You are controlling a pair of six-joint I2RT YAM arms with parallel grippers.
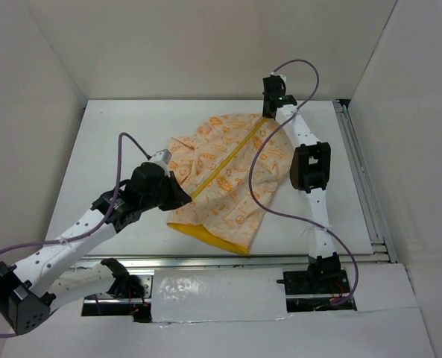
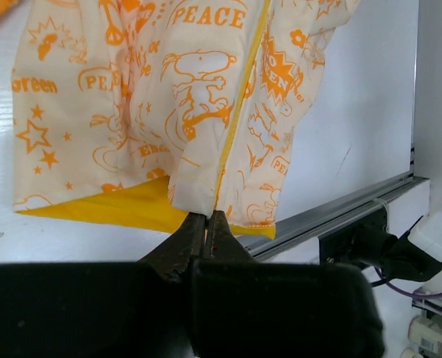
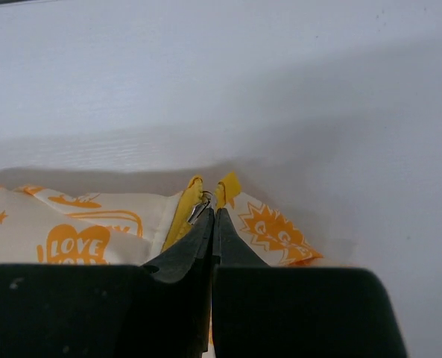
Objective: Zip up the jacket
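Left gripper is seen from above at the 8 o'clock edge of the jacket, at the lower end of the yellow zipper strip. The jacket is spread flat at the middle of the white table, with its hem toward 7 o'clock and its top toward 1 o'clock. The right gripper is placed at that top end, at 1 o'clock. The strip is stretched in a straight line between the two grippers.

From the left wrist, the black fingers are shown pressed together, pinching the hem just where the zipper strip ends. The yellow lining is exposed below the hem toward 9 o'clock. A metal rail is crossed at 4 o'clock.

From the right wrist, the fingers are shown pressed together as well, with the small metal zipper pull pinched at their tips. Printed fabric is spread to 9 o'clock and 3 o'clock of the tips, with bare table at 12 o'clock.
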